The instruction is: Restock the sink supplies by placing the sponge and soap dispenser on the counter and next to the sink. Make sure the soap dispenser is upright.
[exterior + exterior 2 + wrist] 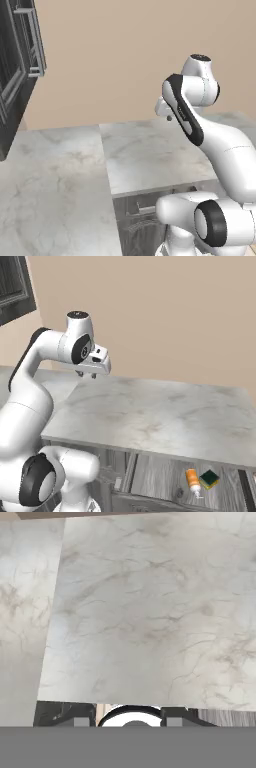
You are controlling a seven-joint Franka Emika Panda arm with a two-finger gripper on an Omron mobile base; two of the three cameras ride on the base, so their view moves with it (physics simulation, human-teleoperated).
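Observation:
The sponge (209, 478), yellow with a dark green top, lies in an open drawer (155, 473) below the counter (160, 416). Beside it, on its left, an orange soap dispenser (193, 480) with a white pump lies on its side. My gripper (87, 375) hangs above the counter's far left part, well away from both, near the seam between two slabs (167, 118). In the hand view its fingertips (80, 721) stand wide apart with nothing between them, looking down at the marbled top (145, 612). The sink is out of view.
A dark upper cabinet (15, 65) with bar handles hangs at the left. A marbled slab (50, 190) adjoins the counter on the left. The tan wall (165, 316) runs behind. My own arm base (55, 471) stands in front of the drawer's left end.

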